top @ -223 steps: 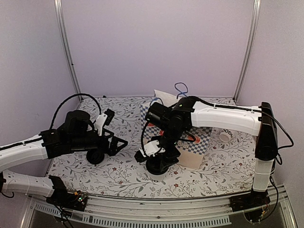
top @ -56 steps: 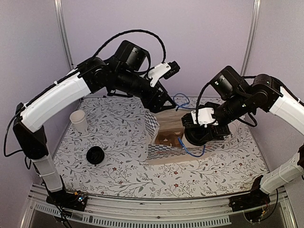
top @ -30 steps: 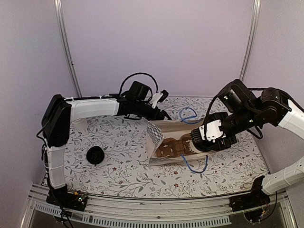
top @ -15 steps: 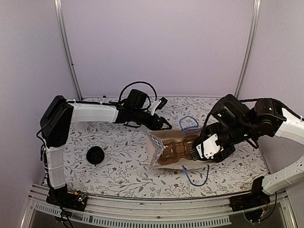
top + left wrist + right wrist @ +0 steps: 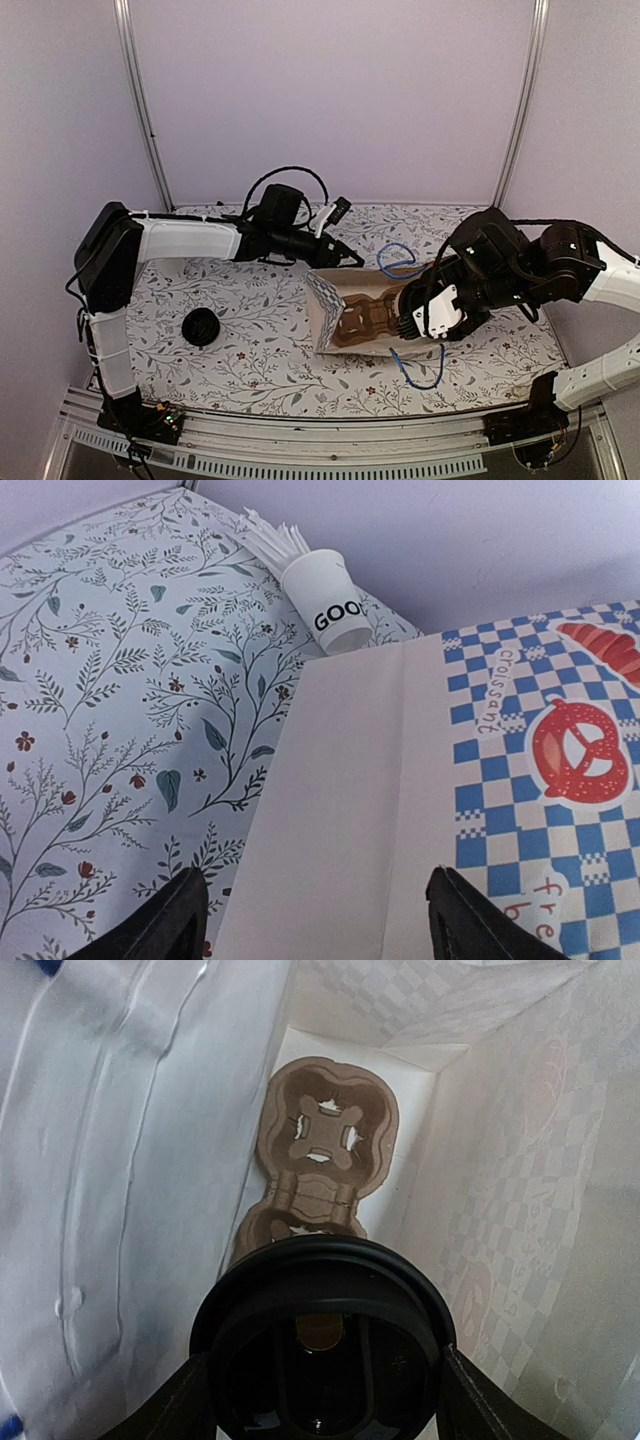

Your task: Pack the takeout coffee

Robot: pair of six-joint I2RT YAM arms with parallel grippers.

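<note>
The takeout coffee (image 5: 322, 1335) shows in the right wrist view as a round black lid. My right gripper (image 5: 325, 1405) is shut on it, one finger on each side. It is held inside the mouth of the checkered paper bag (image 5: 335, 300), which is tipped forward and opens up and to the front. A brown cardboard cup carrier (image 5: 322, 1145) lies deeper in the bag. In the top view my right gripper (image 5: 405, 320) is at the bag's mouth and hides the cup. My left gripper (image 5: 345, 262) (image 5: 320, 930) is open at the bag's back left corner.
A white cup with black lettering and white sticks (image 5: 325, 605) lies on the floral table behind the bag. A round black object (image 5: 201, 327) sits at the left front. The bag's blue handles (image 5: 418, 372) loop out by my right gripper.
The bag has gone from upright to tipped forward. My right gripper has moved up and right into its mouth with the coffee. My left arm has moved right to the bag's back left corner.
</note>
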